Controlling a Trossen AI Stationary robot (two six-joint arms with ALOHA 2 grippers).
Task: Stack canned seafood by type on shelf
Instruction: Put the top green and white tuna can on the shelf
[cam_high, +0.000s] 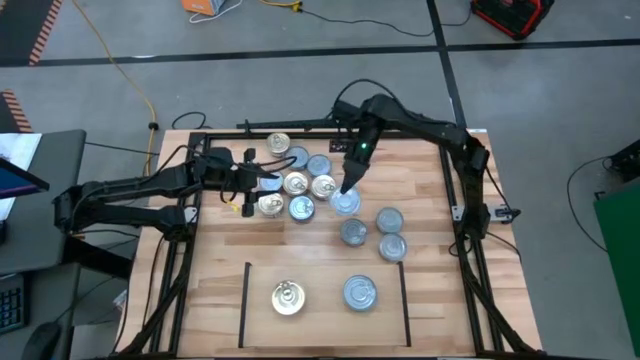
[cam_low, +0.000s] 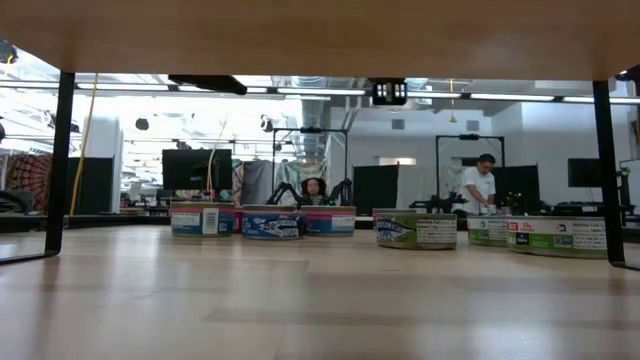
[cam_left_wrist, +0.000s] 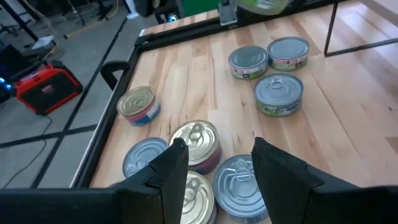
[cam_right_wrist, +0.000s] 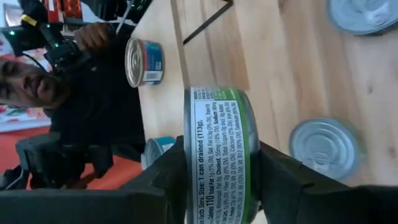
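Several flat round tins lie loose on the far half of the wooden table, gold-topped ones (cam_high: 296, 183) and silver-topped ones (cam_high: 389, 218). The shelf (cam_high: 325, 325), a patch bounded by thin black lines at the near edge, holds one gold-topped tin (cam_high: 288, 297) and one silver-topped tin (cam_high: 360, 293). My right gripper (cam_high: 350, 192) is shut on a green-labelled tin (cam_right_wrist: 217, 143) above the loose group. My left gripper (cam_left_wrist: 217, 168) hangs open over the group's left part (cam_high: 268, 186), with a gold tin (cam_left_wrist: 198, 142) and a silver tin (cam_left_wrist: 239, 180) below its fingers. My right gripper pinches the green-labelled tin between its two fingers, which lie against the tin's two flat ends (cam_right_wrist: 189, 168); the label wall faces the wrist. The fingers slant down from the table's far right. The tin is lifted clear of the table and sits level, silver top (cam_high: 346, 205) up.
A black metal frame (cam_high: 455, 200) runs round the table's edges. Three silver-topped tins (cam_high: 353, 232) stand close under and right of the held one. Bare wood lies between the loose tins and the shelf. People (cam_low: 483, 185) show in the room beyond.
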